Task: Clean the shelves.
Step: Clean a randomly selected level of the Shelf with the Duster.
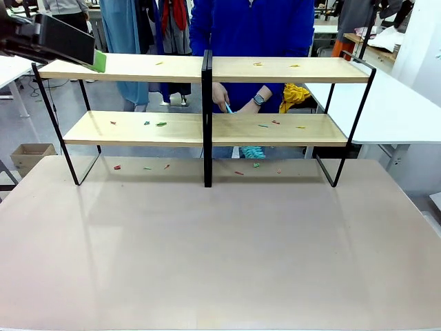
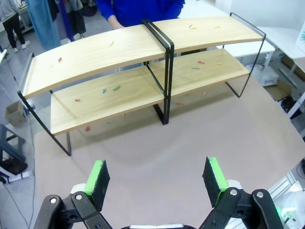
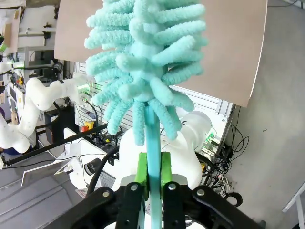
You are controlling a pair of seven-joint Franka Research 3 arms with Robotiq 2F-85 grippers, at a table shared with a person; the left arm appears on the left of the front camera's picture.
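The right gripper [image 3: 153, 167] has its jaws clamped on the thin handle of a turquoise chenille duster [image 3: 143, 57], head pointing away from the wrist, apparently ready for sweeping. The left gripper [image 2: 156, 179] hangs over the worktop [image 2: 190, 138] with jaws wide apart and empty, facing the shelves [image 2: 95, 55]. These stand along the worktop's far edge, with coloured scraps [image 1: 160, 124] on both boards. Behind them, a person's hand [image 1: 222, 95] holds a second duster [image 1: 252, 152].

Cardboard box [image 1: 29, 156] on floor left; white table [image 1: 403, 114] right.
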